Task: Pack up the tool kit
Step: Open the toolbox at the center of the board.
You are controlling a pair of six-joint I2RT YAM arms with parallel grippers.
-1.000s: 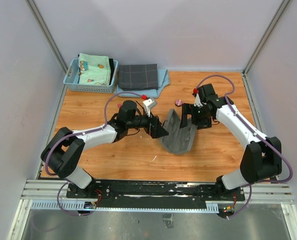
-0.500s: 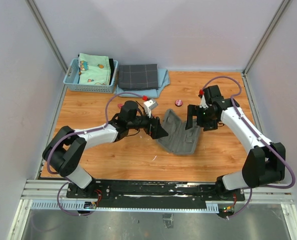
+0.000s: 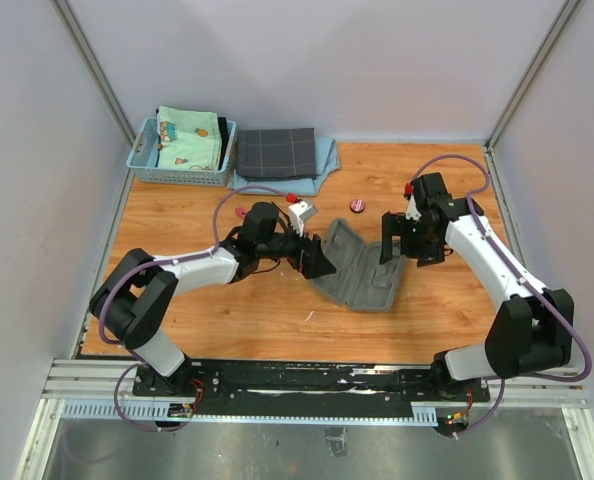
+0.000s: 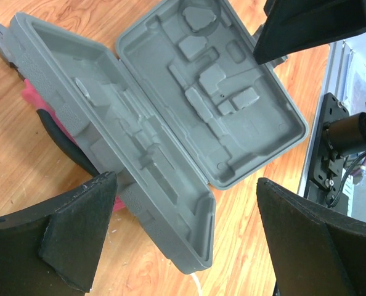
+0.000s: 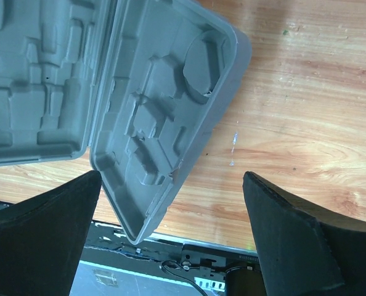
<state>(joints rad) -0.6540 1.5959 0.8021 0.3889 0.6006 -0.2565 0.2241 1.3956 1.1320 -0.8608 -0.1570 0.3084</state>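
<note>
Tool kit case point(image 3: 361, 272) sits mid-table, opened out flat-ish, moulded slots facing up, and it lies between my two grippers. In the left wrist view the case point(image 4: 195, 117) shows both halves. The half on the scene's left lies over a pink-and-black tool point(image 4: 34, 97) that pokes out from under its edge. The round pink tape point(image 3: 358, 205) is on the wood just beyond the case's far side, apart from it. The left gripper point(image 3: 317, 262) is at the case's left edge with its jaws spread wide and nothing held. Its wrist view has the left gripper point(image 4: 184, 182) straddling the case from above; I can't tell if it touches. The right gripper point(image 3: 401, 246) is at the far-right corner of the case, also fully spread and empty. From its own camera the right gripper point(image 5: 172, 176) hangs over the case point(image 5: 152, 92), with a corner of one half between the fingers but not clamped. Far left on the table point(image 3: 177, 310) is a light blue basket point(image 3: 140, 160), with a dark grey checked cloth point(image 3: 275, 152) folded just right of it.
</note>
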